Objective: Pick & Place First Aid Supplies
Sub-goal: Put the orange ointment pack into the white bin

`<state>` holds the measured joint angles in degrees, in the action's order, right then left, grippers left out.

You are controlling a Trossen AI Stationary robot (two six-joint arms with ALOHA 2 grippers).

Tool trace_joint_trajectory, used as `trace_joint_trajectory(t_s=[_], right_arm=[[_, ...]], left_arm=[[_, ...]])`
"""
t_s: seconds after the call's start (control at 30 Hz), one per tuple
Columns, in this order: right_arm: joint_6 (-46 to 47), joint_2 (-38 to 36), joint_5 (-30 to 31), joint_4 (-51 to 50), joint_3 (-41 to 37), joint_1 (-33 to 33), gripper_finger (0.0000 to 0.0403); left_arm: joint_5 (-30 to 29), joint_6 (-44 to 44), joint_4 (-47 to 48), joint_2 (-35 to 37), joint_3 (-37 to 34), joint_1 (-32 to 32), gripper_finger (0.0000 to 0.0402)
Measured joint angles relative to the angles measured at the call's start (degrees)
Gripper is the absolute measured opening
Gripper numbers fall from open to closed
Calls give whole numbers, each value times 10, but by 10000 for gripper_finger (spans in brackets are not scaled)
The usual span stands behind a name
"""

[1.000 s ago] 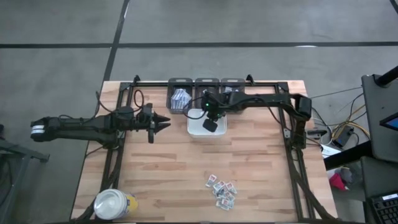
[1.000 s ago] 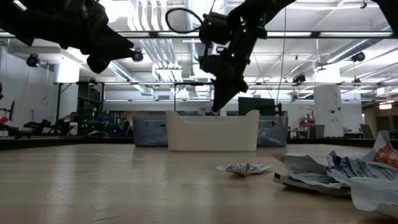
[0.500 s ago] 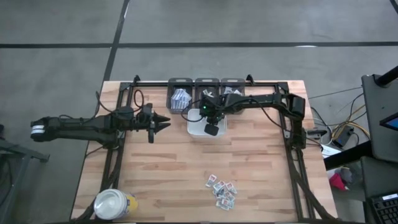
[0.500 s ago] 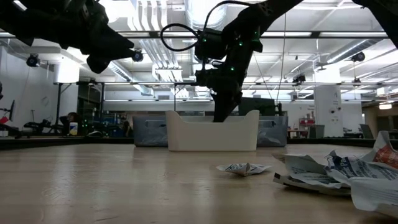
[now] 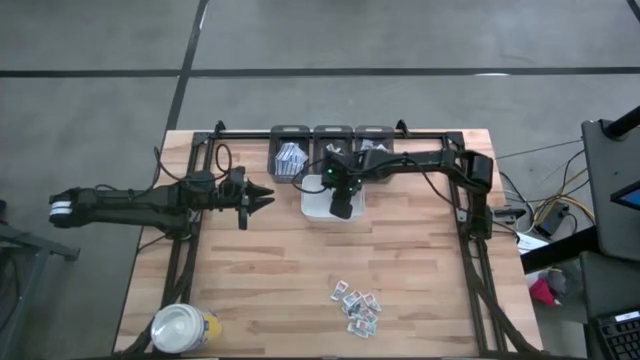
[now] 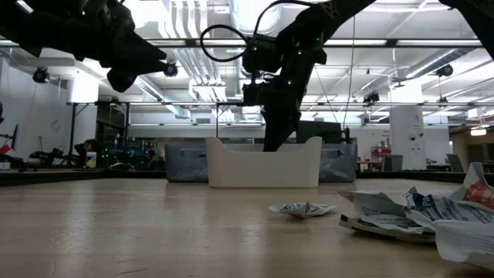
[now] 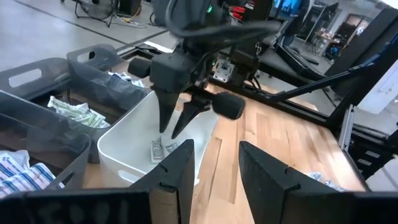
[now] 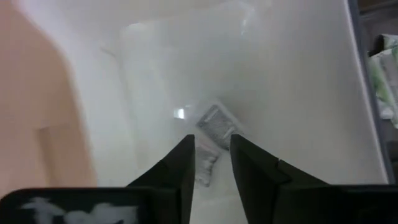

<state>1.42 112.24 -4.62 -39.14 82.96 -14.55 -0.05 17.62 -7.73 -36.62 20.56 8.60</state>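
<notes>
Right gripper [image 7: 176, 124]: lowered inside the white tray [image 5: 312, 206], fingers parted narrowly with nothing between them; in the right wrist view two packets [image 8: 211, 134] are seen lying flat on the tray floor just beyond the fingertips, clear of the tray walls, one grey-printed, the other paler

Left gripper [image 5: 262, 195]: held above the table to the left of the tray, well apart from it, fingers parted with nothing between them

Tray: set at the far middle of the table, its far edge just beside a row of three dark bins [image 5: 331, 145]; open board is left along its left, right and near sides

Bins: striped and printed wrappers [image 5: 290, 157] are held in the leftmost; green-printed paper [image 7: 74, 111] is seen in another from the left wrist view

Packet pile [image 5: 358, 304]: loose cluster on the near middle of the table, well apart from the tray, with a wide stretch of bare board between; one crumpled packet [image 6: 303, 208] lies apart from the rest in the low view; print cannot be read

Jar [image 5: 183, 327]: yellow, white lid, at the near left corner by the table edge; no label can be read

Table [image 5: 260, 280]: pale butcher-block wood, framed by dark rails [image 5: 340, 131] at the back and sides

Room: grey concrete floor, ceiling strip lights, shelving beyond
</notes>
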Motion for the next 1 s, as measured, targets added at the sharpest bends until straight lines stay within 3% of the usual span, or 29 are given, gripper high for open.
trace_joint_trajectory(t_s=[0.17,0.3,0.63,1.0], right_arm=[[16,-31,-55,-11,2,3,111],[16,-67,-64,-26,2,25,109],[-20,-115,-66,-55,2,159,90],[72,-93,-57,-36,2,277,75]], left_arm=[[0,22,2,0,0,0,120],[2,35,4,0,0,0,119],[2,39,6,0,0,0,120],[3,36,5,0,0,0,120]])
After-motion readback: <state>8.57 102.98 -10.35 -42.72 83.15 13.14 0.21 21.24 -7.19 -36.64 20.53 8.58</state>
